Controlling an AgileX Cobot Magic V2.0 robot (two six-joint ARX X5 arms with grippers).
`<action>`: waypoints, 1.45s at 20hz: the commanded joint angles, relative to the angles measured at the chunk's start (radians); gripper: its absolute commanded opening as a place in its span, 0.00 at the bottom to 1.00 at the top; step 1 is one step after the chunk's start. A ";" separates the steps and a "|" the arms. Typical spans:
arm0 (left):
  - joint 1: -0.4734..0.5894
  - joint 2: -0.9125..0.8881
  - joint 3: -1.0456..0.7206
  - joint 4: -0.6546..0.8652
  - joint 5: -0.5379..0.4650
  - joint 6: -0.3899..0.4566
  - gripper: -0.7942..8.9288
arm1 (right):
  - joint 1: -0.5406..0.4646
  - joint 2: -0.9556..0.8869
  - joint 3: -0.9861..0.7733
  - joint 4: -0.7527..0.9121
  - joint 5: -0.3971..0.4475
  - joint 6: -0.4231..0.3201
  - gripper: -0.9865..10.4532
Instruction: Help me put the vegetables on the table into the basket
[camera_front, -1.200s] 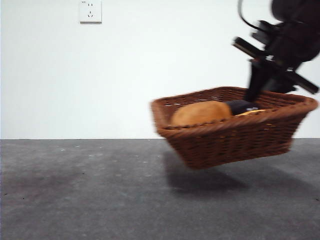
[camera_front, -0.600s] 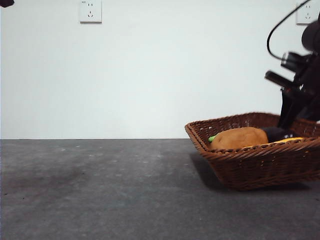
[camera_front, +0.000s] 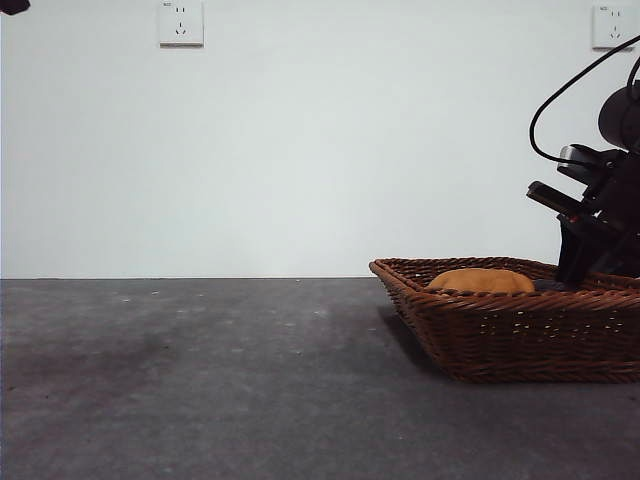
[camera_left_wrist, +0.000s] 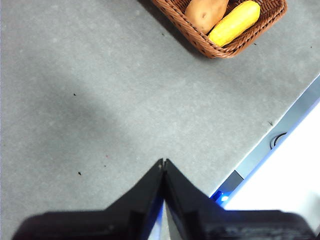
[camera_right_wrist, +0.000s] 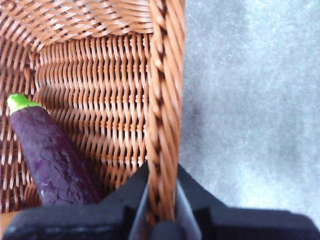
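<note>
The woven brown basket (camera_front: 520, 330) rests flat on the grey table (camera_front: 200, 380) at the right. My right gripper (camera_right_wrist: 161, 176) is shut on its braided rim (camera_right_wrist: 162, 100), one jaw inside and one outside; in the front view that gripper (camera_front: 578, 262) reaches down to the basket's far right side. The purple vegetable with a green cap (camera_right_wrist: 52, 155) lies inside, near that gripper. The brown-orange potato (camera_left_wrist: 205, 12) and yellow corn cob (camera_left_wrist: 234, 22) lie side by side in the basket (camera_left_wrist: 200, 42). My left gripper (camera_left_wrist: 163, 165) hangs shut and empty over bare table, well away.
The table edge with a light metal strip (camera_left_wrist: 280, 130) runs well away from the basket in the left wrist view. A black tip of the waiting arm (camera_front: 12, 6) shows at the top left corner. White wall with sockets (camera_front: 181, 22) stands behind.
The basket, held tilted in the air a second ago, has moved right and down and now sits level on the table. The right gripper went with it.
</note>
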 joint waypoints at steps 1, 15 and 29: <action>0.003 0.007 0.000 0.013 0.001 0.011 0.07 | 0.003 0.023 0.002 0.024 0.014 -0.034 0.26; 0.003 0.018 0.000 0.039 0.001 0.022 0.07 | 0.005 -0.475 0.003 -0.327 0.047 -0.061 0.31; 0.003 0.018 0.000 0.040 0.001 0.047 0.07 | 0.005 -0.894 0.003 -0.822 -0.074 -0.247 0.07</action>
